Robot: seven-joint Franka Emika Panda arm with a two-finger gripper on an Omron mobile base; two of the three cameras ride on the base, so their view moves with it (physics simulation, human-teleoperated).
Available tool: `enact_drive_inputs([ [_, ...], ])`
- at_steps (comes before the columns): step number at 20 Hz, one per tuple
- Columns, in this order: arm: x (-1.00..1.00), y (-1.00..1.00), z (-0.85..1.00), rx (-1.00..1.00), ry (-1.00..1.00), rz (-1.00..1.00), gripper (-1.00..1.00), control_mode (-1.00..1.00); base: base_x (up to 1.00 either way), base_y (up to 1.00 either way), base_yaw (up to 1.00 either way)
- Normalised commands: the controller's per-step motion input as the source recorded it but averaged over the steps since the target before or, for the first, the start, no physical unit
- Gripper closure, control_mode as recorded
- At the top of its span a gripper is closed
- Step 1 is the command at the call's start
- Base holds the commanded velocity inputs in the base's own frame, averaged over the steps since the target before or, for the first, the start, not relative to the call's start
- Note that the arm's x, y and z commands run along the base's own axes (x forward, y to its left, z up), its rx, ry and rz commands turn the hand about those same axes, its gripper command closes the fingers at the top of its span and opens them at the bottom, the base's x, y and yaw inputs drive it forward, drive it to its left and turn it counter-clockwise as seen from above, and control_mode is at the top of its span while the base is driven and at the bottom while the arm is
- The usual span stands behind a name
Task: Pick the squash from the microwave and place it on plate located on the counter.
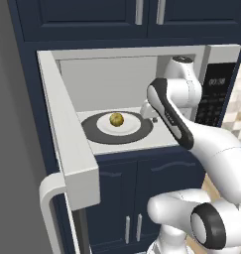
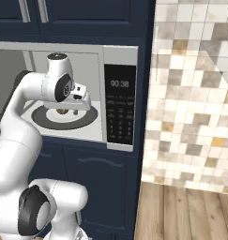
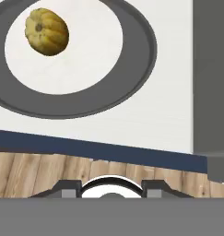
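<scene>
The squash (image 1: 116,119), a small mottled yellow-olive ball, rests on the white disc inside the dark turntable ring (image 1: 144,130) in the open microwave (image 1: 127,69). In the hand view the squash (image 3: 46,31) lies at the upper left, well away from the fingertips. My gripper (image 1: 150,113) hovers over the right side of the turntable, just right of the squash, open with nothing in it. From the right base view the gripper (image 2: 76,109) hangs above the turntable and the squash (image 2: 63,111) peeks out under the hand. The counter and its plate are out of view.
The microwave door (image 1: 67,144) stands wide open to the left, its white handle (image 1: 48,198) low down. The keypad panel (image 2: 120,105) is to the right of the cavity. Navy cabinets lie above and below, and a tiled wall (image 2: 195,93) stands to the right.
</scene>
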Motion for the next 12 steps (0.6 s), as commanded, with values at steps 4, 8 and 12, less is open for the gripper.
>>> enact_drive_inputs([
  [4, -0.16, 0.07, 0.05, 0.00, -0.12, 0.00, -1.00, -1.00, 0.00, 0.00, 0.00],
  [8, -0.24, 0.58, 0.41, 0.00, -0.38, 0.00, -1.00, -1.00, 0.00, 0.00, 0.00],
  [12, -0.06, 0.73, 0.39, 0.00, -0.30, 0.00, -1.00, -1.00, 0.00, 0.00, 0.00],
])
